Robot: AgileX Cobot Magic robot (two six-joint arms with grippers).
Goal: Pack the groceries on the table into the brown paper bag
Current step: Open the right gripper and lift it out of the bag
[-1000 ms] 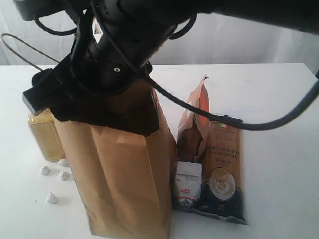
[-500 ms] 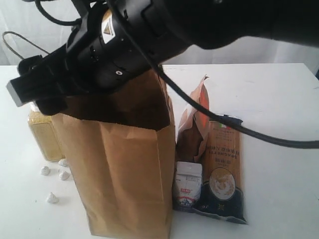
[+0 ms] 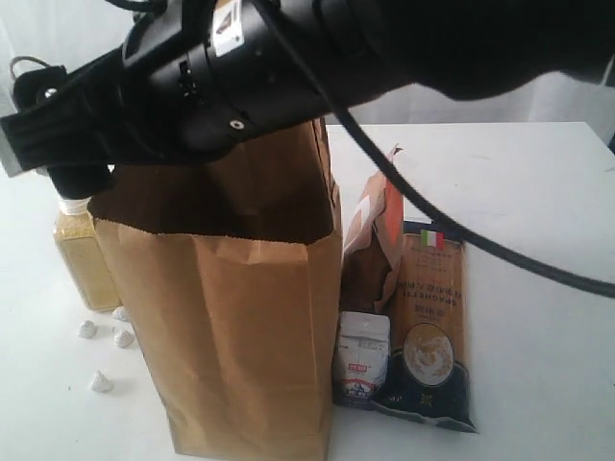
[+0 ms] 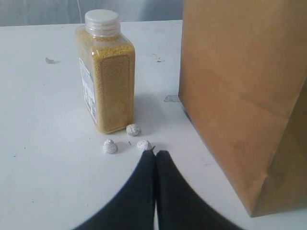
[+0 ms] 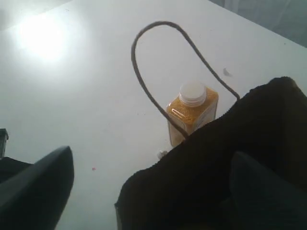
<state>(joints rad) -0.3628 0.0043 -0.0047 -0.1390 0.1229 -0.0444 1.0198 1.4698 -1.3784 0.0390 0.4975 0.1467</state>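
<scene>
The brown paper bag (image 3: 240,317) stands upright and open on the table (image 3: 538,192). My right arm (image 3: 221,86) hangs over its mouth. In the right wrist view my right gripper (image 5: 148,191) is open, its fingers spread wide above the bag's dark opening (image 5: 216,158). The yellow-grain bottle (image 3: 85,259) stands left of the bag. The orange-labelled pouch (image 3: 370,250), spaghetti packet (image 3: 428,327) and small carton (image 3: 362,360) sit right of it. My left gripper (image 4: 155,153) is shut and empty, low over the table near the bottle (image 4: 106,81) and bag (image 4: 244,96). The jar and can are out of view.
Several small foil-wrapped lumps (image 3: 101,382) lie on the table beside the bottle, close to my left fingertips (image 4: 146,160). One cord handle (image 5: 144,86) of the bag loops out over the table. A thick black cable (image 3: 500,254) crosses above the pouch.
My right arm has risen and swung left over the bag. More of the bag's rim and dark inside now shows.
</scene>
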